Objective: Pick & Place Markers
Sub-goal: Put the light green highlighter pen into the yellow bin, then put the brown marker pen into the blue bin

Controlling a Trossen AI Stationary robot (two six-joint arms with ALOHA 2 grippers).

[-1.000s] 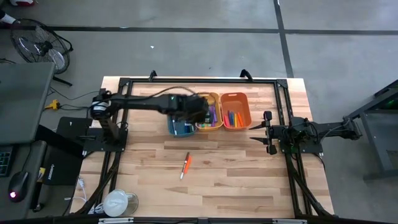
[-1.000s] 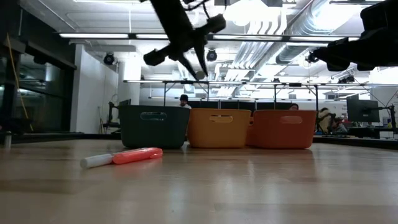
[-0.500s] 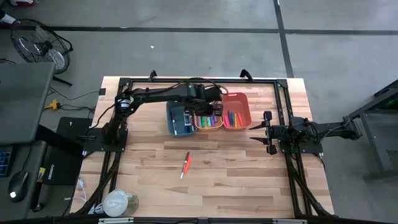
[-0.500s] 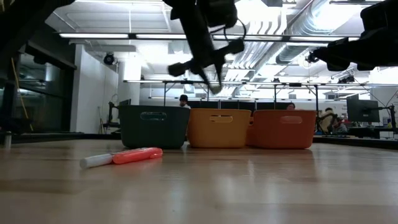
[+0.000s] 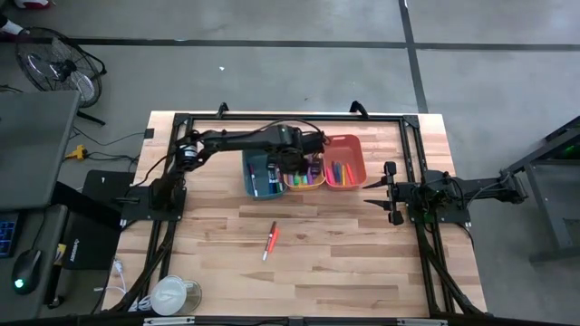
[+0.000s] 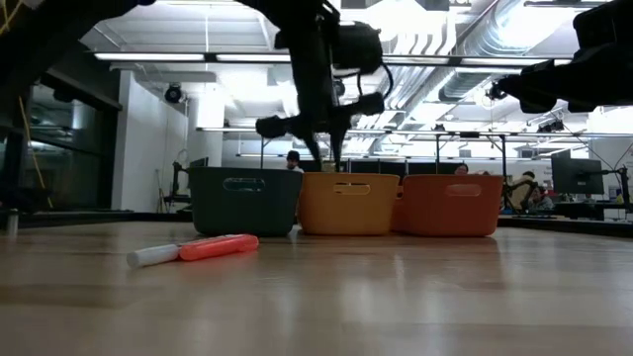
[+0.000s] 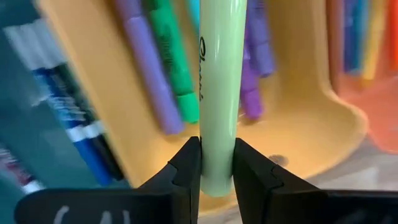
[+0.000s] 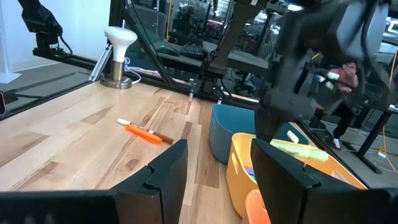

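Observation:
My left gripper (image 5: 304,156) hangs over the yellow bin (image 5: 305,187), shut on a light green marker (image 7: 217,93). The same marker (image 8: 306,152) shows just above the bin's rim in the right wrist view. Several purple and green markers (image 7: 163,81) lie in the yellow bin. Others lie in the teal bin (image 5: 261,177) and the orange bin (image 5: 345,164). One orange marker and one dark red marker with a white end (image 5: 270,240) lie side by side on the table nearer the front. My right gripper (image 5: 386,193) waits open at the table's right side, holding nothing. My left gripper pinches the green marker's barrel close to one end (image 7: 216,163) between its two fingers. The fingers (image 7: 186,168) come from above, pointing steeply down, and lie across the marker. The marker is lifted clear over the yellow bin, close to level, its long part sticking out past the fingers.
The three bins stand side by side in a row at the table's far middle (image 6: 346,203). A white-topped lamp (image 5: 172,294) sits at the near left corner. Bare wood stretches between the bins and the front edge, around the two markers (image 6: 203,247).
My left gripper, shut on the green marker, has gone from over the seam of the teal and yellow bins toward the table's right and far side. It has sunk over the yellow bin and tipped to point more steeply down.

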